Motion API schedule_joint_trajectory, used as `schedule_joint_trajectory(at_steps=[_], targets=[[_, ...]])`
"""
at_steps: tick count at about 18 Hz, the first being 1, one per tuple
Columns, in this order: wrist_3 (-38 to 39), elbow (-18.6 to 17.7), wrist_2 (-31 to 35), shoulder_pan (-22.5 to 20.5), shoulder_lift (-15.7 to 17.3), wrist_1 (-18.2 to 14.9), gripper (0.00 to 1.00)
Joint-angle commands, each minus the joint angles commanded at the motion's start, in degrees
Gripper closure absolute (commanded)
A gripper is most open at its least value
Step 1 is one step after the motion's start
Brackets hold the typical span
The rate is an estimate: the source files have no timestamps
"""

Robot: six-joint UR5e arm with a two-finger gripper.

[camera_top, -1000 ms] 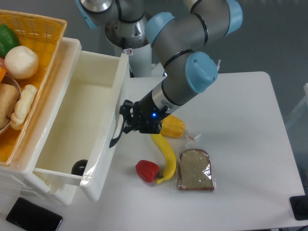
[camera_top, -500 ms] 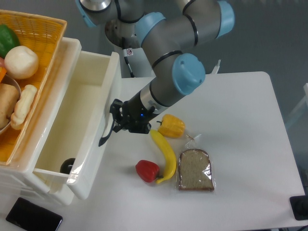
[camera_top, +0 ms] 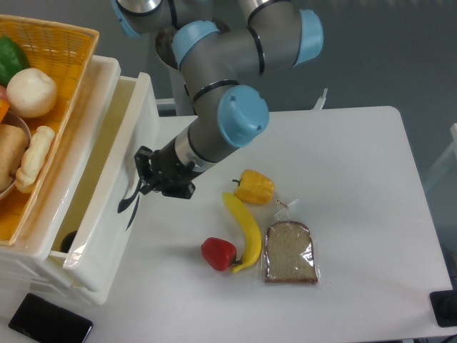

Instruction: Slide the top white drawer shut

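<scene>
One end effector (camera_top: 146, 177) presses against the front of the top white drawer (camera_top: 114, 193), right at its curved black handle (camera_top: 130, 202); its fingers are closed. That drawer stands at the counter's (camera_top: 357, 179) left edge, only a narrow gap of its inside showing. An orange wicker basket (camera_top: 50, 43) of food sits on the cabinet top. On the counter lie a yellow pepper (camera_top: 255, 186), a banana (camera_top: 244, 229), a red pepper (camera_top: 218, 253) and bagged bread (camera_top: 290, 252). A black phone (camera_top: 48, 321) lies at the near left corner.
</scene>
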State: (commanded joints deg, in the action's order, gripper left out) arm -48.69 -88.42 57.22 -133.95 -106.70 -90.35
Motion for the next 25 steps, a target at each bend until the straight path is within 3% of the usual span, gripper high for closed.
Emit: schedule_joint_trajectory(at_steps=[15, 16, 17, 19, 20, 22, 25], targets=[[0.88, -0.62, 0.00, 1.94, -0.09, 0.70, 1.00], [0.53, -0.62, 0.00, 1.76, -0.09, 0.70, 0.94], [0.18, -0.53, 0.09, 1.59, -0.09, 0.96, 0.74], [-0.26, -0.44, 0.26, 1.06, -0.26, 2.45, 0.20], [-0.35, -0.44, 0.44, 0.27, -0.26, 3.68, 0.02], [-0.35, -0.27, 0.44, -1.40, -0.61, 5.00, 0.00], [-0.44, 0.26, 0.53, -5.08, -1.05, 10.09, 0.00]])
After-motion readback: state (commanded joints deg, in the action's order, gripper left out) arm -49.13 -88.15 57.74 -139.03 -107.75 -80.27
